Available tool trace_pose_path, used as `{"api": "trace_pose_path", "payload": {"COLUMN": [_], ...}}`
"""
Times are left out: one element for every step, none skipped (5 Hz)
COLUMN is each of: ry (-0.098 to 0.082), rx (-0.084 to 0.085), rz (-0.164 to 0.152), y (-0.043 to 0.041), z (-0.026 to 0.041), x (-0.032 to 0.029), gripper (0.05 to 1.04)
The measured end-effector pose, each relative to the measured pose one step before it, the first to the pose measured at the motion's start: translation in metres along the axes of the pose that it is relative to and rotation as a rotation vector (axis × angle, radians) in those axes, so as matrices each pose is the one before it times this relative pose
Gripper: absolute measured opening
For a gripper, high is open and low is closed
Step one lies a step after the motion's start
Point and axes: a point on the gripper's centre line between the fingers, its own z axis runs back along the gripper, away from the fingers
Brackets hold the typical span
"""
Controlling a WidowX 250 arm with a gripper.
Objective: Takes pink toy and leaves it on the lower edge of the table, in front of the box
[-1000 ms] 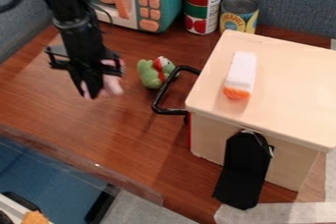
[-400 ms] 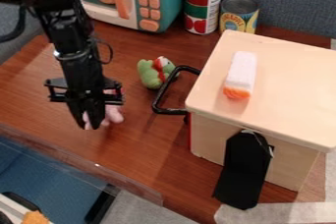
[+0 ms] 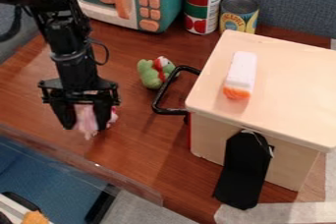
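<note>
At the left, low over the front part of the wooden table, the gripper is open, its two fingers spread apart. The pink toy sits between and partly behind them, close to the table's lower left edge, with a bit showing right of the right finger. Whether it touches either finger I cannot tell. On the right stands the beige box, its black handle-like loop pointing left.
A green toy lies left of the box by the black loop. Two cans and a teal toy microwave stand at the back. A white and orange piece rests on the box; a black flap hangs at its front.
The gripper and the pink toy have come toward the lower table edge. Since the last earlier frame the fingers have spread apart around the toy. The box and green toy have stayed put.
</note>
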Motion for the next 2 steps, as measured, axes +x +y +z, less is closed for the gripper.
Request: {"api": "trace_pose_path", "payload": {"ry": [-0.0599,-0.0583], "rx": [0.0315,0.0425], "rz": [-0.0269,-0.0307], "y": [-0.0035,-0.00352], "z": [0.021,0.02184], "x": [-0.00269,-0.00226], "gripper": [1.018,1.009]}}
